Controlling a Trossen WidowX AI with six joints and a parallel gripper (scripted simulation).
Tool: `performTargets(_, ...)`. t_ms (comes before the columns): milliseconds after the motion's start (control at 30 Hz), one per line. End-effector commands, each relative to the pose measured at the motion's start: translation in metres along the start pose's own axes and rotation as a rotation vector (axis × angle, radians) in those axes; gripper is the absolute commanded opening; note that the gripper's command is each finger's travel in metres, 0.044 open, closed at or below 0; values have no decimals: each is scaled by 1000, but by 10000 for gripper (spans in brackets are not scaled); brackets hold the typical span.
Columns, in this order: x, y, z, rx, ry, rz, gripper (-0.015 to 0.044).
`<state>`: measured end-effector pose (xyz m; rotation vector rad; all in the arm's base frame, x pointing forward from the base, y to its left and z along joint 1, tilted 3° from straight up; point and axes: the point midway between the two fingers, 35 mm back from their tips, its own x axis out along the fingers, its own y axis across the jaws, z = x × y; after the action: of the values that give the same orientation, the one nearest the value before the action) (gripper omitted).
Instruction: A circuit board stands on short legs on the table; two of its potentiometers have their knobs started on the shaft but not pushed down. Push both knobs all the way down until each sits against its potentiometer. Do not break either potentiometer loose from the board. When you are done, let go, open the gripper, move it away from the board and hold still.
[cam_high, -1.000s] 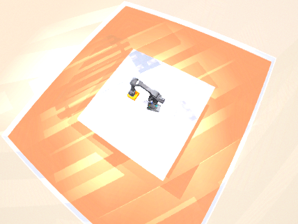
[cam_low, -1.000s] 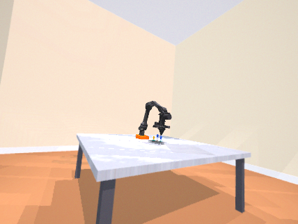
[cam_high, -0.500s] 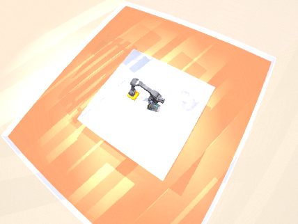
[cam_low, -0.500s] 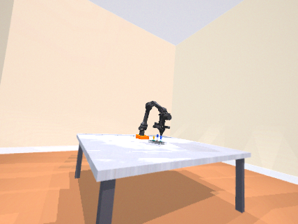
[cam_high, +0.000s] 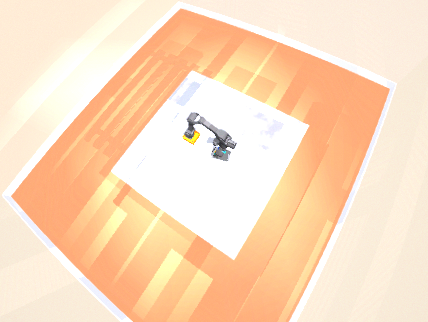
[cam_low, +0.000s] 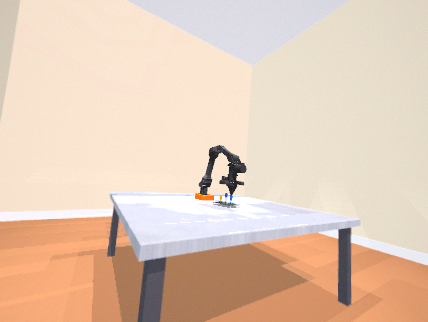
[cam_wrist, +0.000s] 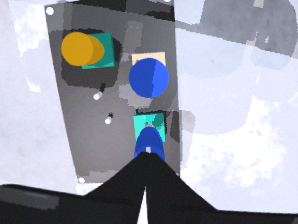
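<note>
The circuit board (cam_wrist: 75, 135) (cam_low: 227, 204) is dark grey. An orange-yellow knob (cam_wrist: 77, 49) (cam_low: 221, 198) stands over a teal potentiometer (cam_wrist: 108, 50) at the board's upper left in the wrist view. A round blue knob (cam_wrist: 148, 78) stands over a beige potentiometer (cam_wrist: 142, 56). A second blue knob (cam_wrist: 149, 139) stands at the other teal potentiometer (cam_wrist: 141, 122). My gripper (cam_wrist: 147, 159) (cam_low: 232, 193) is shut and empty. Its tips are at the top of this second blue knob and hide part of it; whether they touch is unclear. How far down each knob sits cannot be told.
Two small pale pins (cam_wrist: 97, 96) (cam_wrist: 108, 120) stand up from the middle of the board. White dots mark its corners. The arm's orange base (cam_high: 191, 137) (cam_low: 204, 197) is on the white table (cam_high: 200, 200) (cam_low: 175, 227), beside the board.
</note>
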<state>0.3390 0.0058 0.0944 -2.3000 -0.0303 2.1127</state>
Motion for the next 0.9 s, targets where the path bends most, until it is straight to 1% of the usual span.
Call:
performTargets(0,0,-1,0,-6,0,-4,0)
performTargets(867,4,-1,0,-6,0,-4,0)
